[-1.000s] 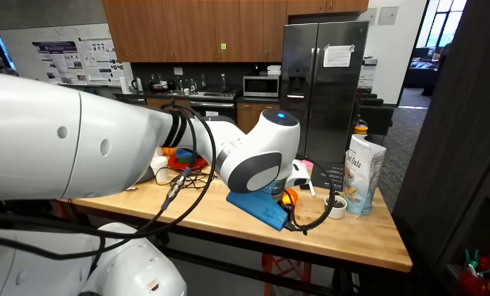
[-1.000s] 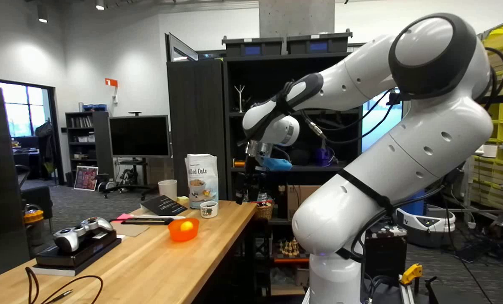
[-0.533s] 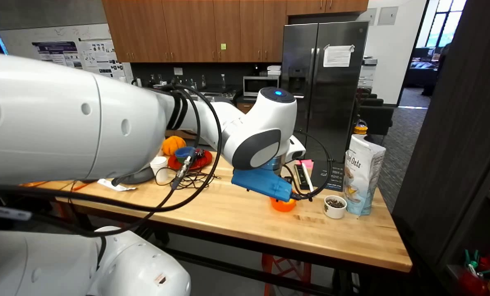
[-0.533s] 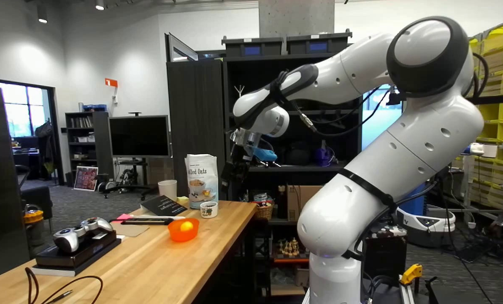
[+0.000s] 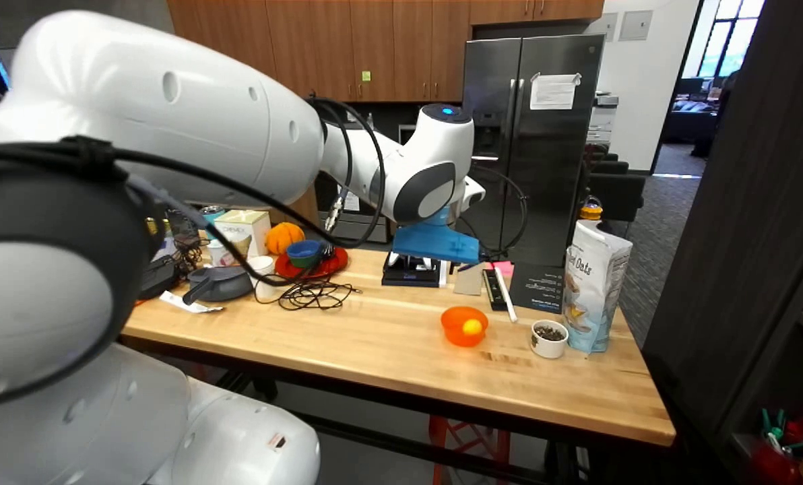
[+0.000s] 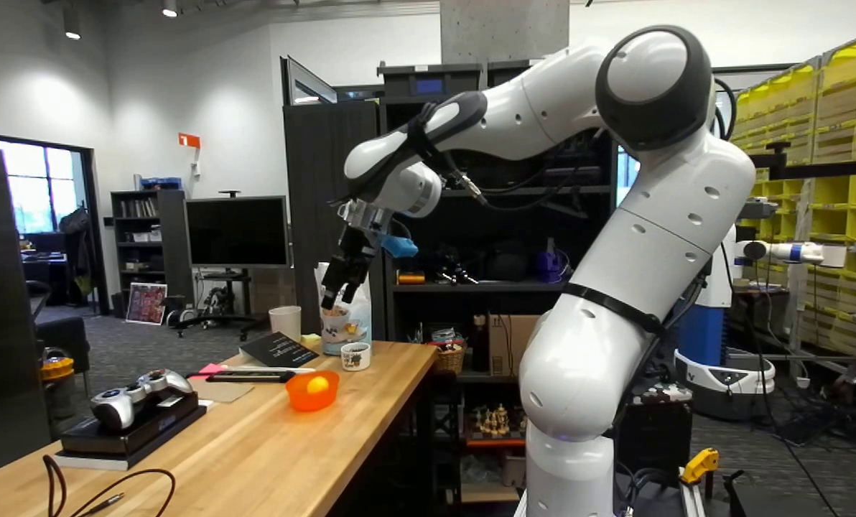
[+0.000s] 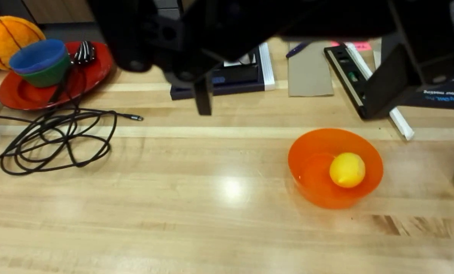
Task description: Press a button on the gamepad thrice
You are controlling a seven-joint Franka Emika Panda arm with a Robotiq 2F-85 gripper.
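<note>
In an exterior view, the silver, smooth-shelled gamepad [image 6: 139,393] with two rounded grips rests on a flat, rectangular black box [image 6: 141,432], at nine o'clock from a round, thin-walled, bright orange bowl [image 6: 309,403]. The black, angular, hard-edged hand [image 6: 339,299] hangs there in the air between twelve and one o'clock from the orange bowl, well above the pale, strip-grained wooden counter [image 7: 173,213] with its shiny finish and well apart from the gamepad. In the wrist view its two blunt, flat-faced fingers [image 7: 203,98] stand wide apart. Seen from the wrist, the orange bowl holds a yellow, lemon-shaped object [image 7: 347,170] with a small nub; toward nine o'clock from the bowl lies a loose coil of thin black cable [image 7: 53,123], between nine and ten a glossy red plate [image 7: 103,62] carrying nested blue and green bowls [image 7: 46,78], and near twelve a flat, grey-brown sheet [image 7: 310,74]. In an exterior view, a small, round white pot [image 5: 548,349] of dark, flaky bits [image 5: 548,332] sits toward three o'clock from the orange bowl, just beside a tall, crinkled bag [image 5: 593,289] printed with "Oats".
</note>
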